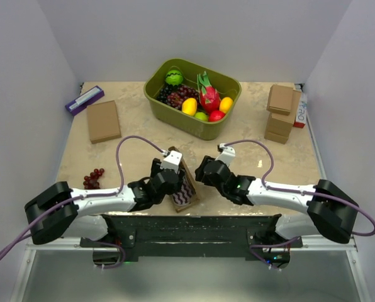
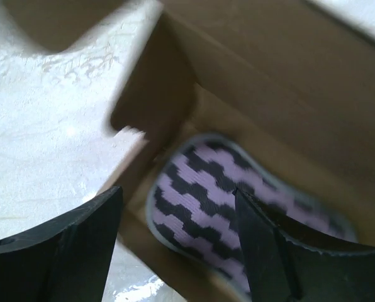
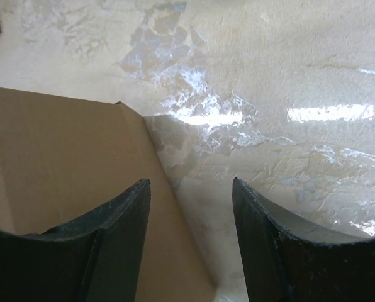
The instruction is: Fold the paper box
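Observation:
The paper box [image 1: 189,200] stands near the table's front edge, between the two arms, with its brown flaps raised. A purple-and-black zigzag cloth [image 2: 200,189] lies inside the box. My left gripper [image 1: 172,178] hangs open over the box's near left wall [image 2: 156,113]. One finger is outside over the table, the other is over the cloth, and neither presses on anything. My right gripper [image 1: 203,168] is open just right of the box. Its left finger [image 3: 121,214] is beside the box's raised right side and its right finger over bare table.
A green bin of toy fruit [image 1: 228,85] stands at the back centre. A flat brown box [image 1: 103,121] and a purple packet [image 1: 84,99] lie back left. Stacked small brown boxes [image 1: 282,113] are back right. Dark grapes [image 1: 93,178] lie on the table by the left arm.

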Robot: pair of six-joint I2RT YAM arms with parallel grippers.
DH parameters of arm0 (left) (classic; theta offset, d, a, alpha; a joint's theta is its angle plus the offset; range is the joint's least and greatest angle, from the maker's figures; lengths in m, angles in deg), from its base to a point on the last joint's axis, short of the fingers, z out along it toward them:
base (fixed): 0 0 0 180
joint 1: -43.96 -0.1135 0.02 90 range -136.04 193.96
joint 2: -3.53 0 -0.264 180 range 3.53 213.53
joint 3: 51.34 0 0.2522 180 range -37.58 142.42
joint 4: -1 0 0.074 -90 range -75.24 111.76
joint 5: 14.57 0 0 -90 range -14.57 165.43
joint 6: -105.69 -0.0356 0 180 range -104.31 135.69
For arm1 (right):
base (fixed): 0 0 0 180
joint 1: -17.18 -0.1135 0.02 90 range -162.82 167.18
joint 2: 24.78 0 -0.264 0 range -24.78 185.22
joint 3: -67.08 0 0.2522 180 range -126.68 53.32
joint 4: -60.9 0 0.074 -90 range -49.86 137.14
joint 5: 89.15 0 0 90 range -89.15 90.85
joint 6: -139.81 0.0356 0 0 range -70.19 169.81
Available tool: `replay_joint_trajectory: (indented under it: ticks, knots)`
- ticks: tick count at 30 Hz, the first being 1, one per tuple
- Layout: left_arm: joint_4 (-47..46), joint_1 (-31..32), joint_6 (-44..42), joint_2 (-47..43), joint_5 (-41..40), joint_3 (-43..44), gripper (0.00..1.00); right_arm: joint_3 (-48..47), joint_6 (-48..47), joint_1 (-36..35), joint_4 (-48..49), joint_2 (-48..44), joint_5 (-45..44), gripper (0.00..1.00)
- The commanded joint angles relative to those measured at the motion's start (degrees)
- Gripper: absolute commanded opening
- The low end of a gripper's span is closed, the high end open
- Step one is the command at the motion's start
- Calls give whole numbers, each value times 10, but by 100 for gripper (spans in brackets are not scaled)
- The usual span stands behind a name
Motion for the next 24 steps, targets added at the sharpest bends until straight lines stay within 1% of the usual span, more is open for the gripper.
replay_joint_trajectory:
  ticks: [1,3,5,10,14,20,24]
  knots:
    - [30,0,15,-32,22,6,79,-15,7,-8,-2,14,-8,58]
    - [52,0,21,-39,35,6,82,-15,9,-8,-2,16,-8,58]
    - [68,-1,33,-46,41,7,84,-15,8,-8,-2,13,-9,58]
    - [151,-2,77,-82,41,6,85,-13,9,-8,-5,5,-10,58]
    - [194,-9,93,-147,47,6,86,-13,9,-9,-9,-1,-11,58]
    - [261,-33,101,-214,71,18,86,-13,11,-8,-24,-13,-21,58]
    - [267,-39,108,-256,98,60,86,-16,1,-8,-44,-42,-30,59]
